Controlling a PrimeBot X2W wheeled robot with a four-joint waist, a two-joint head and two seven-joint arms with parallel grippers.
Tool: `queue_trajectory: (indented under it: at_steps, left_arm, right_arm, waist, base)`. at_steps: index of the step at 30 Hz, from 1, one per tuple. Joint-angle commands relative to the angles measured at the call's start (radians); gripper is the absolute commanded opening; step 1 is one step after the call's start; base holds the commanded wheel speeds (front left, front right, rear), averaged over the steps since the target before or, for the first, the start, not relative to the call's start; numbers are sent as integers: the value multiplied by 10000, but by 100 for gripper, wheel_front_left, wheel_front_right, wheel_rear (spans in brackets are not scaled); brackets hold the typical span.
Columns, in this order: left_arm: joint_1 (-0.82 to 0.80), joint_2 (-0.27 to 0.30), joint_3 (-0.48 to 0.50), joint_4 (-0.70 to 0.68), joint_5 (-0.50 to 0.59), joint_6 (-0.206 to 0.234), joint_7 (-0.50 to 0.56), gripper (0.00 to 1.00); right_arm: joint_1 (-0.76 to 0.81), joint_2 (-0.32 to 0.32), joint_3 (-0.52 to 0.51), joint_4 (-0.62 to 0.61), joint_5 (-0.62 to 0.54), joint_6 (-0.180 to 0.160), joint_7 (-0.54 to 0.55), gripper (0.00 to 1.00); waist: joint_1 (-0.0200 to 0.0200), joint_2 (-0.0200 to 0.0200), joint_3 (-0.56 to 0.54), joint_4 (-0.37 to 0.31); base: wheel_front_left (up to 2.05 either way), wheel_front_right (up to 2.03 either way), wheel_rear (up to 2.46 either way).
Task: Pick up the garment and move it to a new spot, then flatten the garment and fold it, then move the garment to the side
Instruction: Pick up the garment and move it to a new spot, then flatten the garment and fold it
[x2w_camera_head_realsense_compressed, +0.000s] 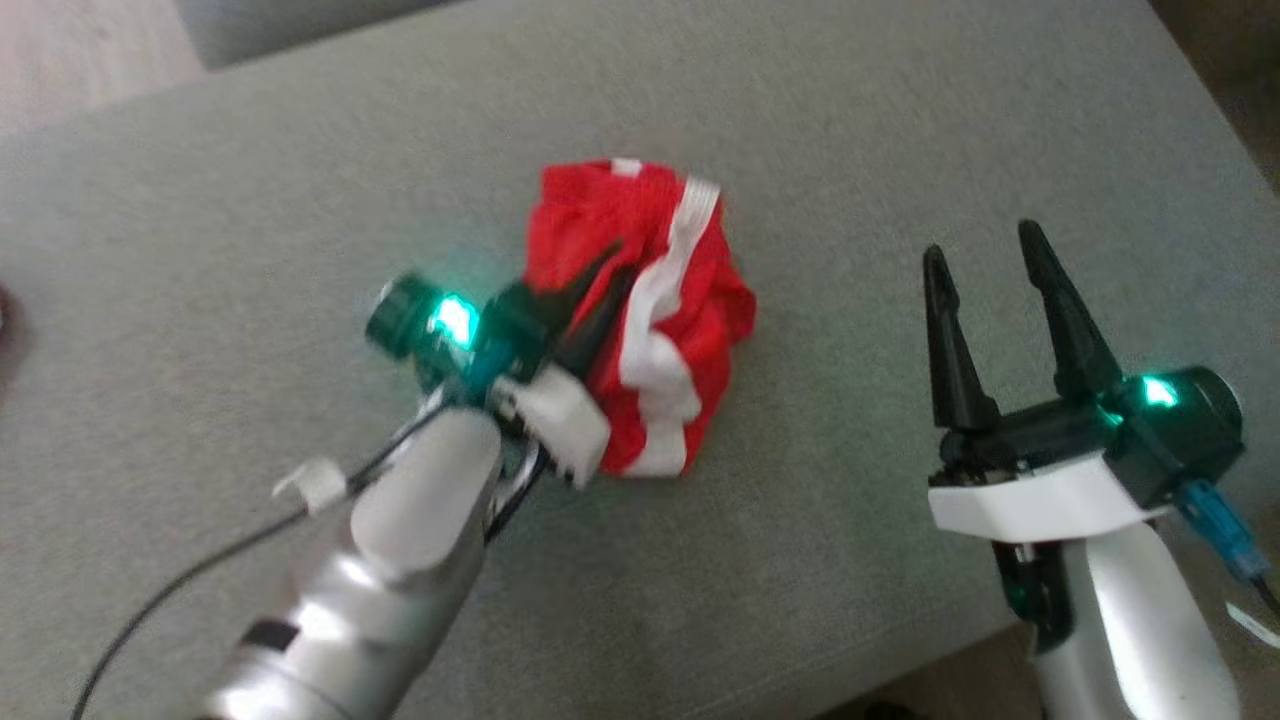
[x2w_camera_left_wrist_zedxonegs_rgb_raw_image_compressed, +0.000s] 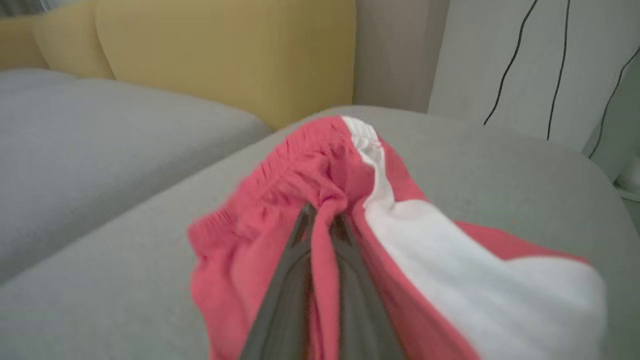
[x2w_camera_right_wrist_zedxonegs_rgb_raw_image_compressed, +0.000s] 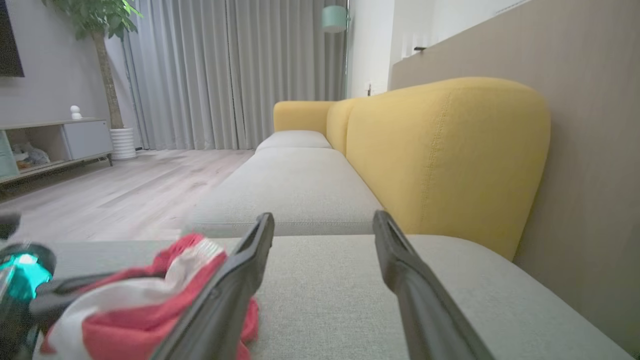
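A: Left to right. The left hand is clamped on a fold of the red shorts, just below the elastic waistband. In the left wrist view, cloth is pinched between its two fingers. How does the load lie?

B: It's a bunched heap with the white side stripe crumpled, near the middle of the grey sofa seat. I cannot tell whether any of it is off the seat.

A: And the right hand?

B: Its fingers are spread wide and empty. It hovers over the seat, well apart from the shorts.

A: Note for the carry:
- Lift straight up until the hanging cloth clears the seat, then travel. Dragging would likely bunch it worse.
- The grip is on a thin fold, so I judge it may slip if swung. Move slowly.
- Set the shorts down where both hands can reach.
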Motion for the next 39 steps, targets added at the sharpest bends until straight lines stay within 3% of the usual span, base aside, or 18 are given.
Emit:
queue_trajectory:
  at_steps: [1,2,3,6,10,13,20,26,32,39]
  left_arm:
    - [-47,175,213,-101,-66,143,-361,23]
    - [138,153,135,27,-53,177,-490,96]
    - [315,128,87,106,-58,225,-639,100]
    - [861,44,117,69,-201,474,-939,100]
    - [2219,14,1189,-1932,-176,1684,-1012,100]
    - [3502,80,2124,-3465,9,2201,-1014,100]
    - [6068,26,3987,-6053,319,2220,-1016,100]
    - [8074,-51,5065,-6925,687,2495,-1016,100]
    - [9143,-61,5306,-7420,458,2941,-1017,100]
    - [9469,-63,5274,-7544,476,2919,-1017,100]
  right_arm:
    - [-479,10,381,-347,140,-7,4,100]
    - [-512,10,416,-338,184,-7,4,100]
    - [-521,10,408,-321,225,-7,4,100]
    - [-448,10,167,-152,368,-7,4,100]
    - [-153,10,-104,284,378,-7,4,100]
    - [98,10,-38,639,185,-7,4,100]
    - [741,10,-125,1138,90,-7,4,100]
    - [1487,10,-172,1312,-47,-7,4,100]
    - [1940,10,-63,1195,-190,-7,4,100]
    - [2182,10,-115,1132,-238,-7,4,100]
  waist:
    - [-3,0,830,-581]
    - [-3,0,906,-593]
    - [-3,0,941,-577]
    - [-3,0,829,-329]
    - [-3,0,89,492]
    - [-3,0,-472,955]
    - [-3,0,-1474,1685]
    - [-3,0,-2329,2186]
    - [-3,0,-2700,2490]
    - [-3,0,-2778,2823]
  base:
    - [0,0,0]
    - [0,0,0]
    - [0,0,0]
    - [0,0,0]
    - [0,0,0]
    - [0,0,0]
    - [0,0,0]
    - [0,0,0]
    - [0,0,0]
    - [0,0,0]
